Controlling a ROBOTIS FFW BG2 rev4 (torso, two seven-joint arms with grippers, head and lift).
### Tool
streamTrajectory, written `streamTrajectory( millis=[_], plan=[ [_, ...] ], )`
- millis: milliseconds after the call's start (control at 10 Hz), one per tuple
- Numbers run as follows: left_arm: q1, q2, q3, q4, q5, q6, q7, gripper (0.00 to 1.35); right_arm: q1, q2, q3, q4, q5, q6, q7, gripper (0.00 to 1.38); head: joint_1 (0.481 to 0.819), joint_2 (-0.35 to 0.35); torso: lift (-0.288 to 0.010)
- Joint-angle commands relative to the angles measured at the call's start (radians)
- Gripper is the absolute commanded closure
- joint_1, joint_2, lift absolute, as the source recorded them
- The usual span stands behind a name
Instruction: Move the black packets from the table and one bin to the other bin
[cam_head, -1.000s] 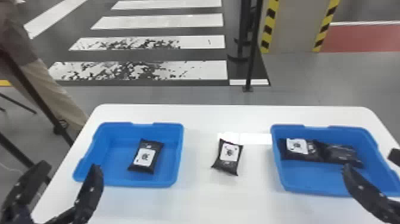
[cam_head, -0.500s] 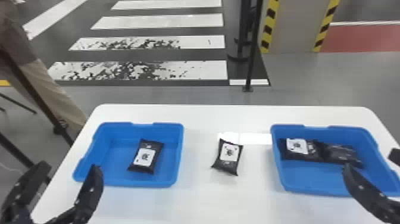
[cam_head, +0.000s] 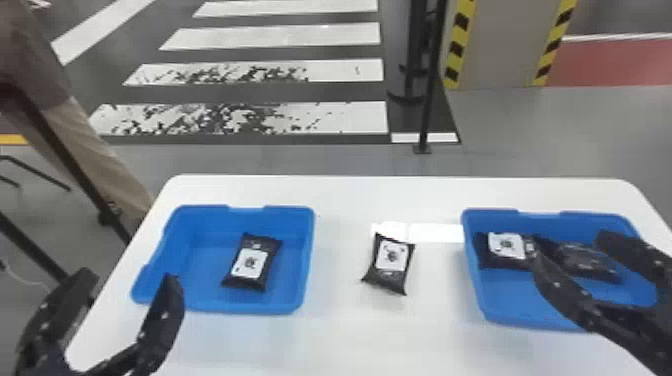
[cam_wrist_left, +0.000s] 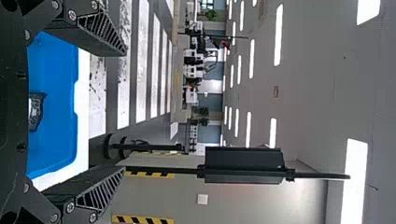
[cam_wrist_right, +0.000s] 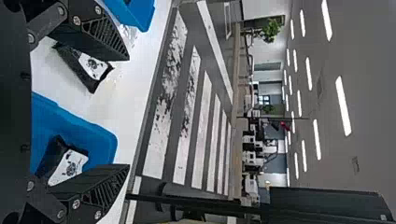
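Black right tool (cam_head: 570, 249) moved inward; seemingly above right bin (cam_head: 515, 297); open; left tool (cam_head: 129, 277) open

In the head view, the left gripper (cam_head: 128, 277) stands at lower left, fingers spread, tips upward; the right gripper (cam_head: 570, 247) (just as widely parted) slants in at lower right, tips toward upper left.

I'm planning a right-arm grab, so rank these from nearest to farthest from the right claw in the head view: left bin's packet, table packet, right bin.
1. Right bin: on the robot's right, where the right claw shows over it.
2. Table packet: mid-table, between the bins.
3. Left bin's packet: farthest, on the robot's left.
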Motion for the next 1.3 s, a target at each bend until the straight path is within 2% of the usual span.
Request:
streamTrajectory(
  millis=[0, 500, 900, 1200],
  plan=[
    [-0.001, -0.004, 0.001, 0.0, -0.002, 0.013, 0.0, 0.18, -0.083, -0.022, 0.052, 0.078, 0.013, 0.048, 0.01, 0.21, 0.695, 0.113, -0.11],
    [-0.026, -0.004, -0.017, 0.015, -0.01, 0.021, 0.0, 0.18, -0.409, -0.091, 0.283, 0.475, 0.027, 0.09, 0.062, 0.21, 0.695, 0.17, -0.11],
    [-0.048, -0.004, -0.037, 0.037, -0.004, 0.021, 0.0, 0.18, -0.628, -0.117, 0.487, 0.723, 0.003, 0.09, 0.062, 0.21, 0.695, 0.227, -0.11],
    [-0.07, -0.004, -0.058, 0.064, 0.006, 0.021, 0.0, 0.18, -0.773, -0.123, 0.638, 0.883, -0.019, 0.038, 0.029, 0.21, 0.695, 0.266, -0.11]
  ],
)
